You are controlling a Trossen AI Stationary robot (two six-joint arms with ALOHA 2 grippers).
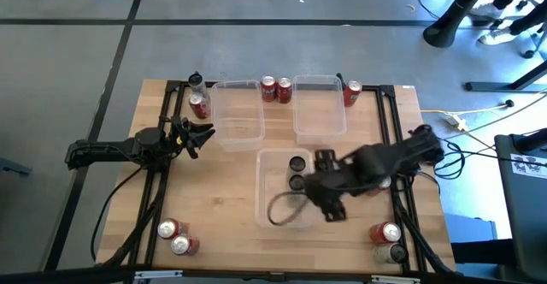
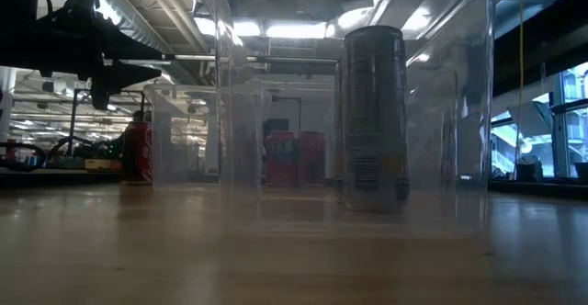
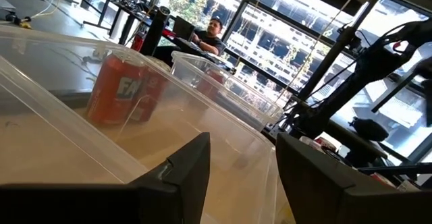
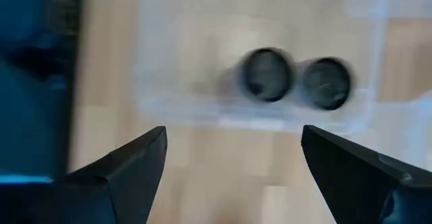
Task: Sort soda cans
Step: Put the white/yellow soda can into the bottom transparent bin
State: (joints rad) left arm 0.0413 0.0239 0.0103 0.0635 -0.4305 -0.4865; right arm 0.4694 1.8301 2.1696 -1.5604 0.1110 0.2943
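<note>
Spread wide and empty, the right gripper (image 4: 229, 166) hung over the near bin (image 1: 263, 207), where two dark cans (image 1: 297, 173) stood side by side at its far end. Left gripper (image 1: 198, 137), jaws also apart and holding nothing, waited just left of the far-left bin (image 1: 236, 139). Red cans stood apart: two (image 1: 276, 89) between the far bins, one (image 1: 351, 93) far right, one (image 1: 199, 106) far left, a pair at the near-left (image 1: 176, 237) corner and one at the near-right (image 1: 387, 239) corner.
</note>
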